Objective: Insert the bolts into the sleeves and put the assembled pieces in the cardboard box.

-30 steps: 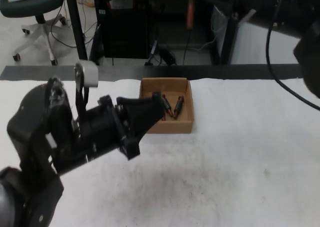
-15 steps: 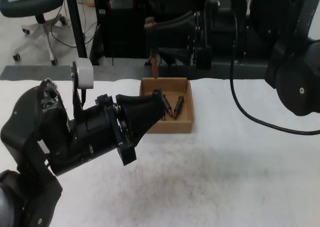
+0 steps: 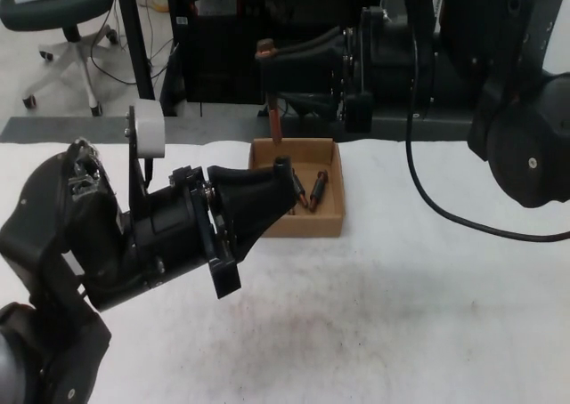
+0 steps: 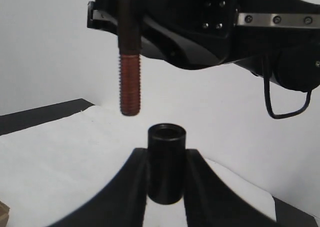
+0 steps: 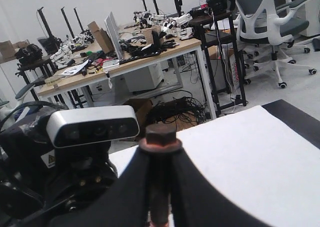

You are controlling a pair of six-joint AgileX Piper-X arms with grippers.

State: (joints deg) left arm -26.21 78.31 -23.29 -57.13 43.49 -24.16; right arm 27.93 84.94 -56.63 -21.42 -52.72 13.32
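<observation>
High view, nearest first: the left arm (image 3: 80, 244) sits in the lower left of the frame on the white bench (image 3: 427, 297), with its grey camera (image 3: 147, 130) standing above the wrist. The left gripper (image 3: 281, 174) points toward the centre of the frame. Its fingers are closed on a black sleeve (image 3: 283, 165), held upright at their tips in front of the left side of the box (image 3: 303, 224). The box lies open just above centre, with an assembled piece (image 3: 318, 187) near its right wall and a second piece (image 3: 297, 190) beside it, partly hidden by the left gripper. Beyond the box, in the upper middle of the frame, the right gripper (image 3: 267, 52) juts out from the right arm (image 3: 499, 110) at upper right. It clamps a bolt (image 3: 277, 124) that hangs thread-down over the box's far left corner.

Left wrist view: the sleeve stands at lower centre, mouth up, pinched between two dark fingers (image 4: 125, 187). The bolt's reddish thread hangs in the upper left part of the frame. Its tip is above and a little left of the sleeve's mouth, clear of it.

Right wrist view: the bolt's head sits at centre, squeezed between that gripper's two fingers. The left arm's camera is just behind it at left, and the bench runs off to the right.
</observation>
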